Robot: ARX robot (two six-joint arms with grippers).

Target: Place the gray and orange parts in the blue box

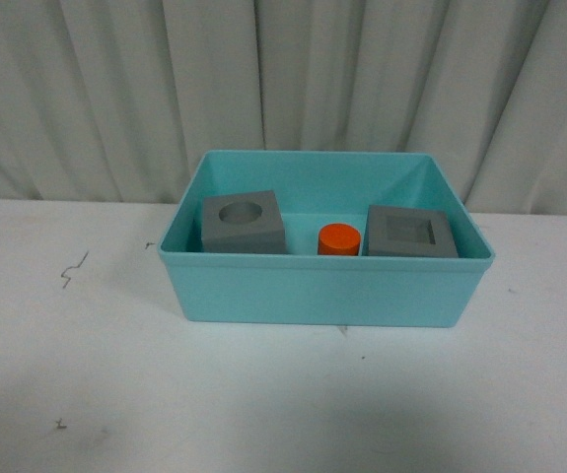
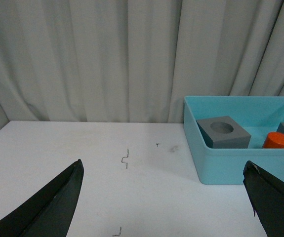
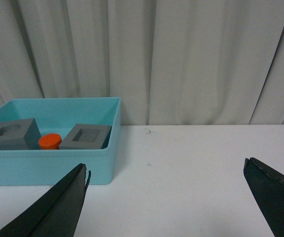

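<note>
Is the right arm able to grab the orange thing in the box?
Probably yes: the right gripper is open, the orange cylinder stands uncovered between the two gray cubes, though the gaps look tight.

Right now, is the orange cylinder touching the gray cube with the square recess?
Apart. The front view shows a strip of blue box wall between the orange cylinder and the square-recess cube; the right wrist view shows a narrower gap.

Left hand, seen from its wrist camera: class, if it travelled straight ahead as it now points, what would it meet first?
Probably nothing nearby: ahead of the open left hand lies bare white table, then the curtain. The blue box sits off to one side, though depth is uncertain.
</note>
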